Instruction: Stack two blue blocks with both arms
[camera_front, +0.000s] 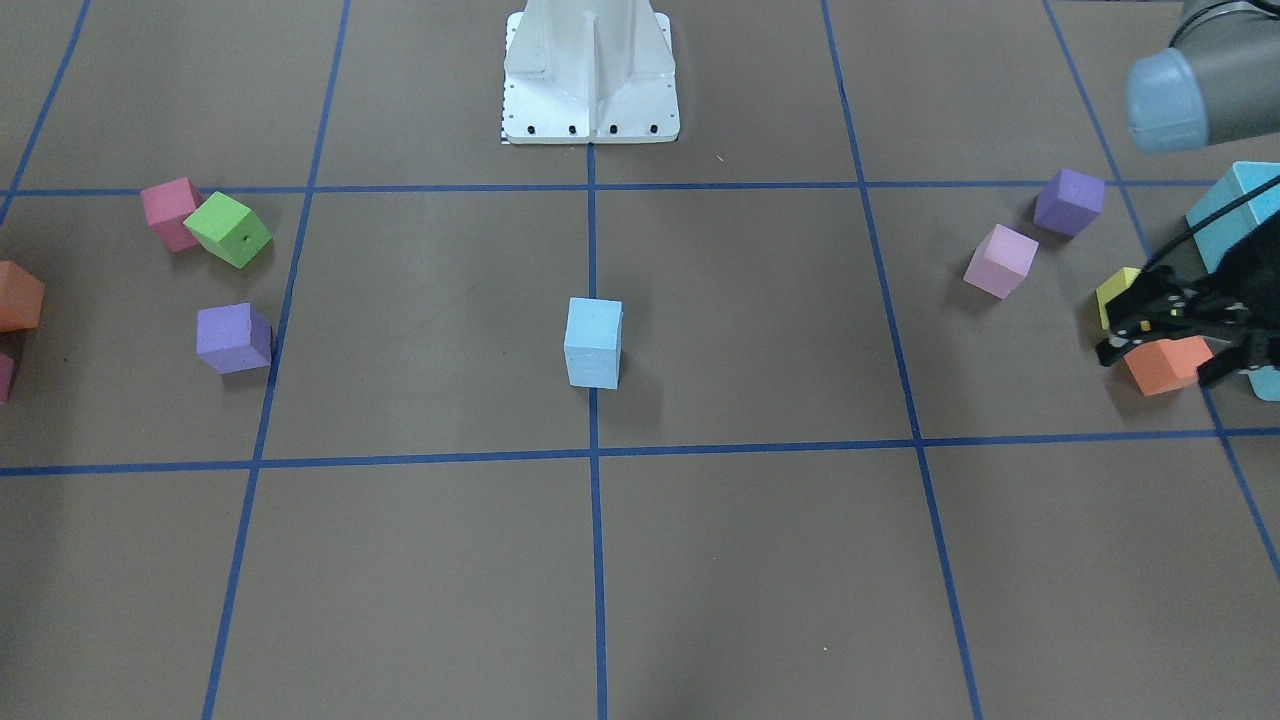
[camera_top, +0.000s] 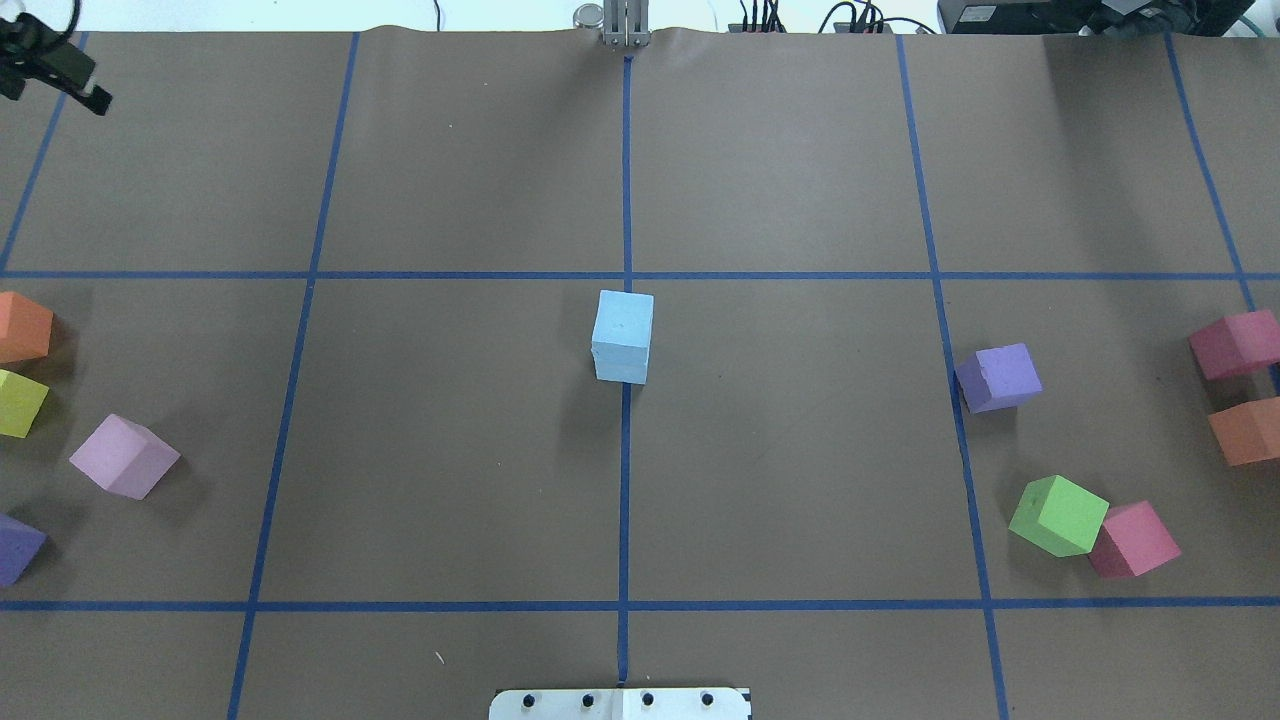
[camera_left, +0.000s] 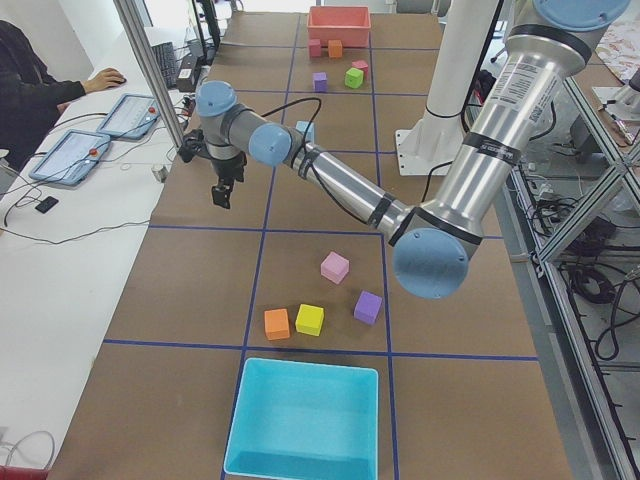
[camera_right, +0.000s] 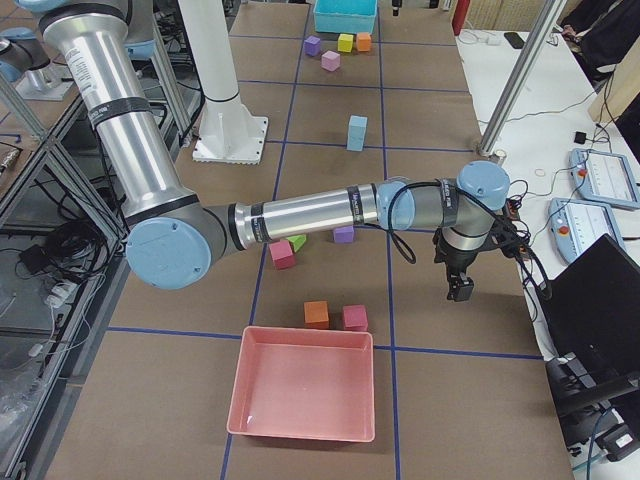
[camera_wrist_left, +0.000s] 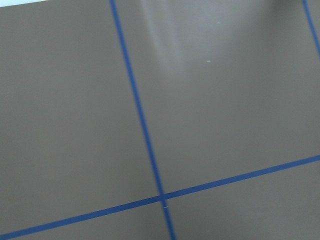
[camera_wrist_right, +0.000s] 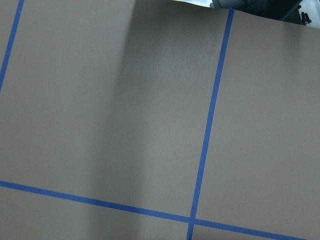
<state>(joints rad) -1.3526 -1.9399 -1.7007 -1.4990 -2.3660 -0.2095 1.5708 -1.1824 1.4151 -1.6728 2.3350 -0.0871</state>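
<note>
The two pale blue blocks (camera_front: 593, 342) stand one on top of the other at the middle of the table, on the centre tape line. The stack also shows in the overhead view (camera_top: 623, 337) and the exterior right view (camera_right: 356, 132). No gripper touches it. My left gripper (camera_front: 1160, 365) hangs far out on my left side, high above bare table, jaws apart and empty; it shows in the overhead view's far left corner (camera_top: 55, 95). My right gripper (camera_right: 458, 290) hangs over the table's far right part; it is open.
On my left lie a pink cube (camera_top: 124, 456), a yellow cube (camera_top: 20, 402), a purple cube (camera_front: 1069, 201) and a turquoise bin (camera_left: 300, 420). On my right lie purple (camera_top: 997, 377), green (camera_top: 1058, 514), pink and orange cubes, and a pink bin (camera_right: 300, 385). The white base (camera_front: 590, 70) stands behind the stack.
</note>
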